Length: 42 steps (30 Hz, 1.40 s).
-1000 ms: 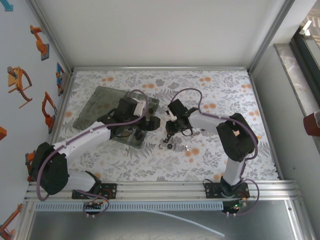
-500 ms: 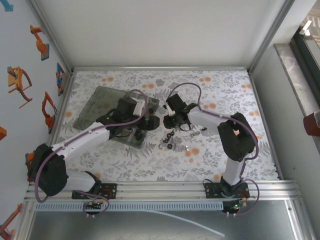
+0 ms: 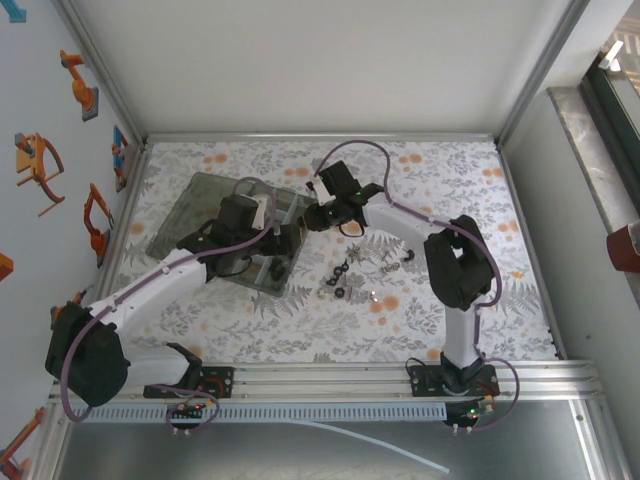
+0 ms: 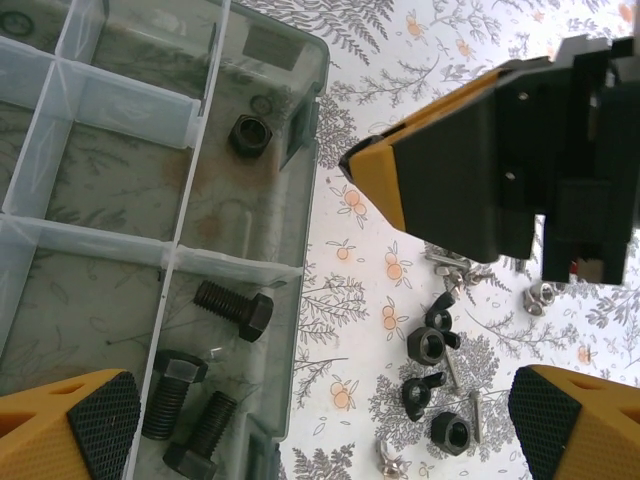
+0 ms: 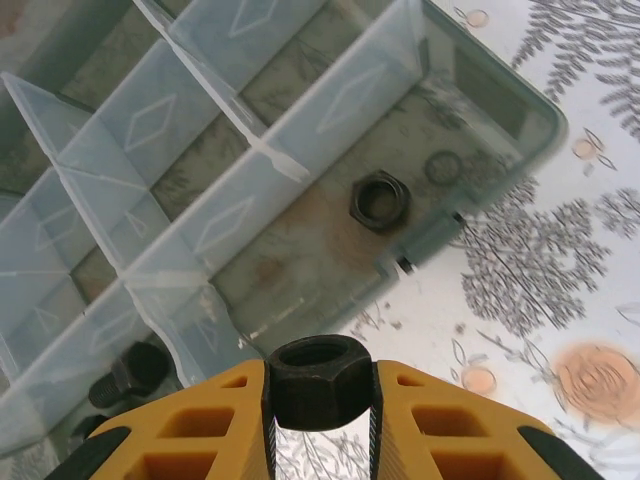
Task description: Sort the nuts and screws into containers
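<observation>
Black and six-sided, a nut [image 5: 320,383] is pinched between the yellow fingers of the right end effector [image 5: 320,400]. That end effector hangs above the floral tabletop [image 4: 350,250], just beside the outer wall of the smoky-grey organizer box [image 4: 305,190]. Inside the box, the corner compartment nearest that end effector holds a second nut [image 5: 380,201] lying flat on its floor. The next compartment along the same wall holds three black hex-head screws [image 4: 235,308] lying on their sides. The left end effector [image 4: 320,440] is spread wide with nothing between its pads, one pad over the screw compartment and the other over the tabletop. On the tabletop near the box, apart from its wall, lies a loose scatter [image 4: 425,345] of black nuts and a few silvery fasteners.
</observation>
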### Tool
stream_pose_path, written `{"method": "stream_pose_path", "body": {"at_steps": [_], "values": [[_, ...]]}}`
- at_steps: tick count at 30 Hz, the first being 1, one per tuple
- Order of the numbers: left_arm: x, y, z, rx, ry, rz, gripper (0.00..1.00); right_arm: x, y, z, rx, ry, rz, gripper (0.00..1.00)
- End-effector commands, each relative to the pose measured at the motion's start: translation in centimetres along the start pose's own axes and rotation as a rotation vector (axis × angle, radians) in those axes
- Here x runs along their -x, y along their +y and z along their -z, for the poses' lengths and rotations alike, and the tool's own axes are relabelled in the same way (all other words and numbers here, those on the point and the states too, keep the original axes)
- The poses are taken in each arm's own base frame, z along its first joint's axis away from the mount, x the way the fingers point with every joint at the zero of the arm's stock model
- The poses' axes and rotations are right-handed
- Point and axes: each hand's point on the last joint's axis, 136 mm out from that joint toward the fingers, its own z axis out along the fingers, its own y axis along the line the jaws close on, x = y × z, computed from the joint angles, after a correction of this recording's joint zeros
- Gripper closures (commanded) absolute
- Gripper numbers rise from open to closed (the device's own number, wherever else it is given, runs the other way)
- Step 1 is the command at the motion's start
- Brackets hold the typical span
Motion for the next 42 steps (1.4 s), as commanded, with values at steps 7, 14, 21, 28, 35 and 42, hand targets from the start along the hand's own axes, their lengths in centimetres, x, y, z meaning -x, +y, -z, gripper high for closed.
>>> {"method": "stream_pose_path", "body": {"at_steps": [7,14,21,28,35,42], "values": [[-0.1,1.4,1.8,0.047,-0.022,0.028,0.03,1.1,2.4,-2.3,0.094,0.03,0.015,0.78],[-0.5,1.8,2.0,0.054,-0.018,0.039,0.03,0.9,2.5,-2.9,0.097,0.043,0.017,0.75],[-0.5,1.7,2.0,0.051,-0.018,0.042,0.03,0.9,2.5,-2.6,0.092,0.033,0.022,0.69],[-0.5,1.6,1.9,0.043,-0.017,0.046,0.03,1.1,2.6,-2.3,0.092,0.026,0.026,0.65],[-0.7,1.5,2.1,0.035,-0.016,0.044,0.03,1.7,2.8,-0.9,0.085,-0.014,0.041,0.62],[-1.3,-0.8,1.8,-0.077,0.012,-0.021,0.03,-0.1,1.8,2.2,0.014,-0.046,0.038,0.61]]}}
